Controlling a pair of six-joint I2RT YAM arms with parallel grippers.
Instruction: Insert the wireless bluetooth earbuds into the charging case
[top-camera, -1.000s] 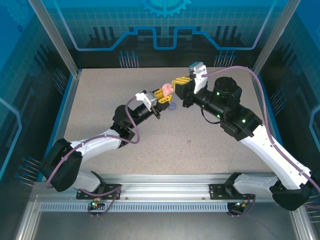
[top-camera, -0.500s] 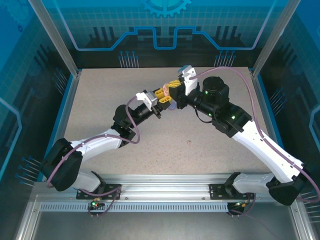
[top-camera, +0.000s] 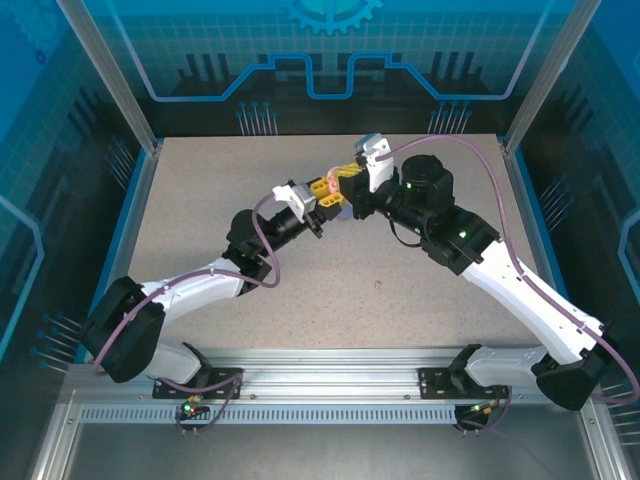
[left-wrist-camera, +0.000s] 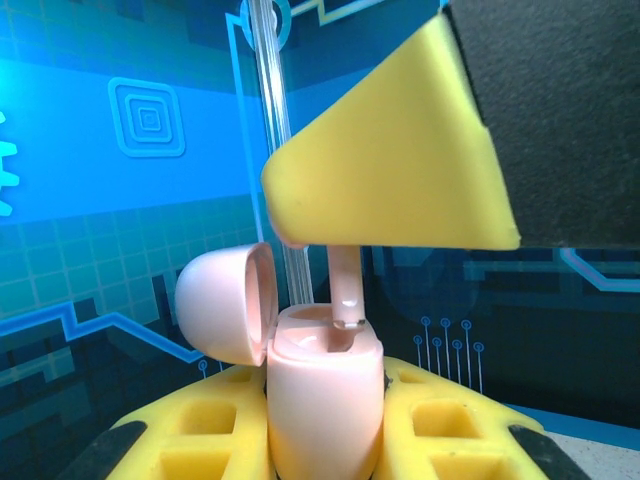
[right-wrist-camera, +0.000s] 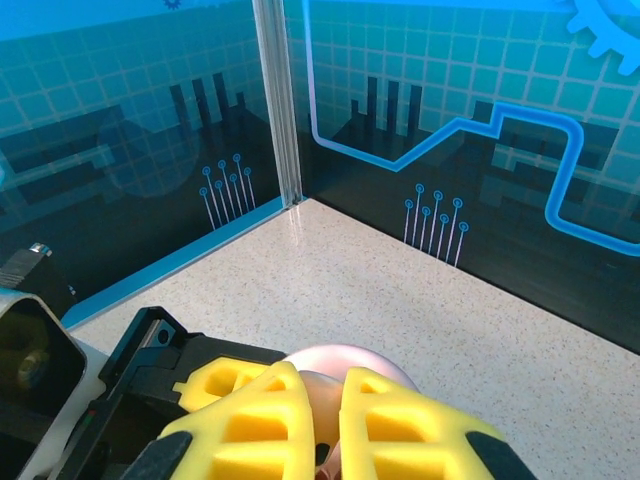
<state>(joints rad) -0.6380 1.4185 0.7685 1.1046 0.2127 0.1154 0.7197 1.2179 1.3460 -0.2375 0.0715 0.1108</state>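
The table top (top-camera: 200, 230) is a speckled beige sheet with blue trim along its sides. It's boxed in by blue walls (top-camera: 320, 70) printed with glowing circuit lines and a gear shape. A clear aluminium post (right-wrist-camera: 275, 100) stands in the far corner, and a slotted rail (top-camera: 320, 385) runs along the bottom of the overhead view. There's one tiny dark speck (top-camera: 377, 285) on the bare surface, lower centre.

Both arms meet above the upper middle of the table. The left gripper (top-camera: 322, 188) is clamped around a pink charging case (left-wrist-camera: 325, 400), held upright with its lid (left-wrist-camera: 220, 300) flipped open to the left. The right gripper (top-camera: 346, 170) sits right over it, pinched closed on a pink earbud (left-wrist-camera: 345, 290). The stem points straight down and its tip is just at the case's open top.
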